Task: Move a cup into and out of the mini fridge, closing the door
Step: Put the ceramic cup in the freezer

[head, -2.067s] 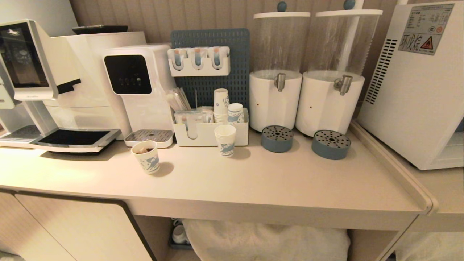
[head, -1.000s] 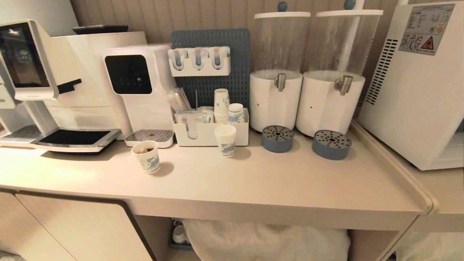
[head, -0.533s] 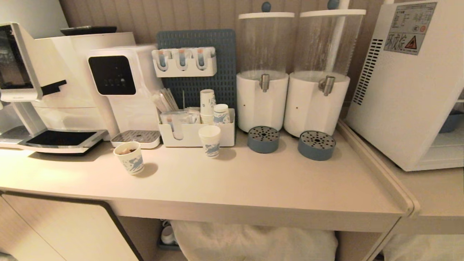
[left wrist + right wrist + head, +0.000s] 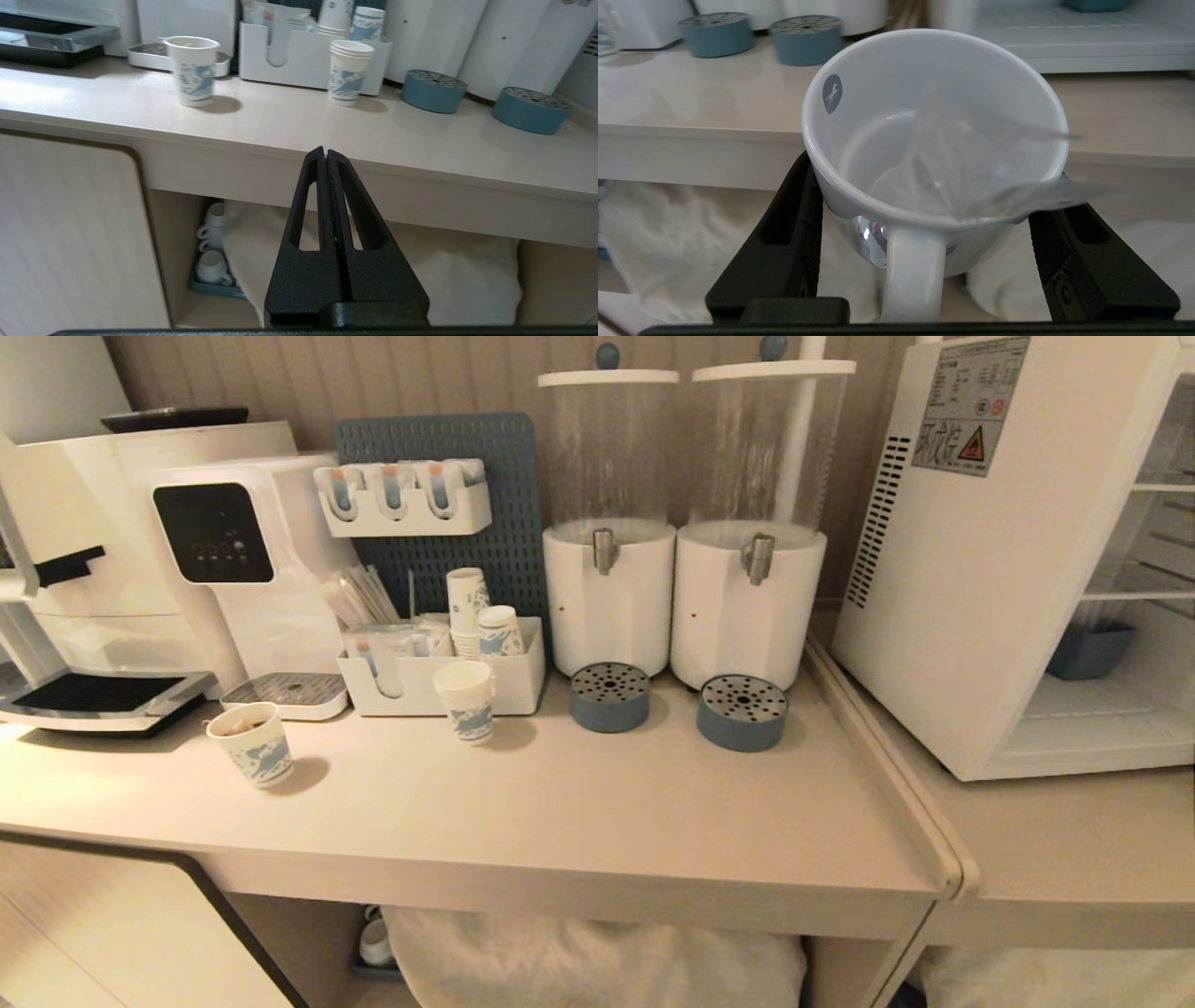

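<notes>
Beige counter [image 4: 579,821] runs along a ribbed wall, and at its right end a second, lower surface carries the mini fridge [image 4: 971,597], white, with vent slits and a warning sticker on its side. Its front stands open, so wire shelves and a blue tub [image 4: 1088,649] are visible inside; the door itself is not in view. Along the back edge of the counter I count two cylindrical drink dispensers [image 4: 607,523], each with one round blue drip tray [image 4: 610,695] in front, one white organizer box [image 4: 439,677] before a blue pegboard [image 4: 448,504], and one water machine [image 4: 252,560] toward the left end. Two patterned paper cups [image 4: 464,700] stand free on the counter, and more are stacked in the organizer. The cup [image 4: 934,154] is in the right gripper [image 4: 934,224], in front of the counter edge and below its top: the black fingers [image 4: 784,242] press on its two sides, its mouth is up and tilted toward the camera, and its handle points back to the wrist. The left gripper [image 4: 325,154] has its fingers pressed together with nothing between them, before the open space under the counter, where some white mugs [image 4: 212,247] stand on a tray.
</notes>
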You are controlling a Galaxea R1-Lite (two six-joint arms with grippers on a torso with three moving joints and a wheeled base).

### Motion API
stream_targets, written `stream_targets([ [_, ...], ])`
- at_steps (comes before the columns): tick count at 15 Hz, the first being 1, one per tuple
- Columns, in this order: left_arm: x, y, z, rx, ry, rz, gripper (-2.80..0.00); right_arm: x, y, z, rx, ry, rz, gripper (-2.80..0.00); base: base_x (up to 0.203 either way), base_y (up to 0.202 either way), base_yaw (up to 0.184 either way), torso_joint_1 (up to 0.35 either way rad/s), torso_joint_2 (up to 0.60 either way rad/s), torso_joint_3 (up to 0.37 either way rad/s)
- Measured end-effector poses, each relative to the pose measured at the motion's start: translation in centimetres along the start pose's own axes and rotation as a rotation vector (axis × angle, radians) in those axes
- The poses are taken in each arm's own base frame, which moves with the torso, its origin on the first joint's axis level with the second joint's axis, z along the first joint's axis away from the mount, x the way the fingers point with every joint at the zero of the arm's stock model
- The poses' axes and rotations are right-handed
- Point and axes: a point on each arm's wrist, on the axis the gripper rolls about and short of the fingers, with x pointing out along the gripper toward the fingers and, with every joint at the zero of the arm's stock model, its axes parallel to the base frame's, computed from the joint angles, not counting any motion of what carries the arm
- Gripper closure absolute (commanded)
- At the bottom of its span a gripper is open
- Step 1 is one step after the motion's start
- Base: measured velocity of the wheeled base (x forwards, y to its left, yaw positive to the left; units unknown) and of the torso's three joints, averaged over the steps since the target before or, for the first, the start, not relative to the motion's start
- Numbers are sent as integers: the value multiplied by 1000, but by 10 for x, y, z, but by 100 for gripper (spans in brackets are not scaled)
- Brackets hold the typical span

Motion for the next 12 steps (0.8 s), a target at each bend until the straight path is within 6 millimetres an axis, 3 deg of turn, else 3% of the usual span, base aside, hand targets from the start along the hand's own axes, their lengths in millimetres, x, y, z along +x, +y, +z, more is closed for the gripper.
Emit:
stream_targets([
  [7, 0, 0, 0, -3, 0, 1, 0, 0, 0, 0, -1, -2, 0, 0, 0, -176, 0, 1, 2, 2],
  [12, 0, 0, 0, -1, 0, 1, 0, 0, 0, 0, -2, -2, 1, 0, 0, -10, -1, 0, 0, 0],
])
